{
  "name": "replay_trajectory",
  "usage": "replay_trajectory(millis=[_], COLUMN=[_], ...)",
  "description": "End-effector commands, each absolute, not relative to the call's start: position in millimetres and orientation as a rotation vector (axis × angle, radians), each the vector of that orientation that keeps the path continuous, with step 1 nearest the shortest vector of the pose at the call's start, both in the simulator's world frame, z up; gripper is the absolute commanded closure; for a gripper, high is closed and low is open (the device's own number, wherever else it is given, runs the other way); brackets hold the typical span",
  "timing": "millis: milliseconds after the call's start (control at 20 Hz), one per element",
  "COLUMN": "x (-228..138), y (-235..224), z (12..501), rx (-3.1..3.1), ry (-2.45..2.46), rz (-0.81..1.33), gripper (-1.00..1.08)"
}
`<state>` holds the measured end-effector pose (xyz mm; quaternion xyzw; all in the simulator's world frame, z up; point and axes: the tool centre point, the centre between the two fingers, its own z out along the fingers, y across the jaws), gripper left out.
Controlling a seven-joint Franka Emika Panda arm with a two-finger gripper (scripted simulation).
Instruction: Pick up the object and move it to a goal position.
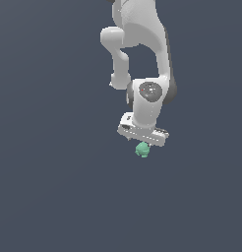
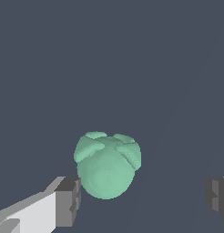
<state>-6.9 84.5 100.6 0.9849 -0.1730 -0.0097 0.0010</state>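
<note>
Wrist view, gripper point(image 2: 143, 198) fingertips cropped, spread wide, object point(image 2: 107, 164) between

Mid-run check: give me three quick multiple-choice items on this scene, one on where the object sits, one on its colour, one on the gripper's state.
1. Where is the object in the wrist view?
A. Between the fingers, nearer one of them
B. Outside both fingers
C. Out of sight

2. What colour is the object?
A. Red
B. Mint green
C. Yellow

3. How does the gripper stand?
A. Shut on the object
B. Shut with nothing in it
C. Open

Answers: 1 A, the blob lies next to one dark finger pad, far from the other. 2 B, both views show it green. 3 C, a wide gap separates the pads.
</note>
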Motion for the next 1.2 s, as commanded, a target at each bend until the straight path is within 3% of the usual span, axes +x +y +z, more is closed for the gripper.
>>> replay_trajectory(millis=[0, 800, 1150], x=[-6.6, -7.1, -8.1], y=[92.8, 111.8, 111.6], z=[97.3, 88.5, 60.0], rx=[3.081, 3.054, 3.053], ry=[-0.606, -0.735, -0.739], rz=[-0.021, -0.001, -0.001], gripper=[-0.92, -0.92, -0.92])
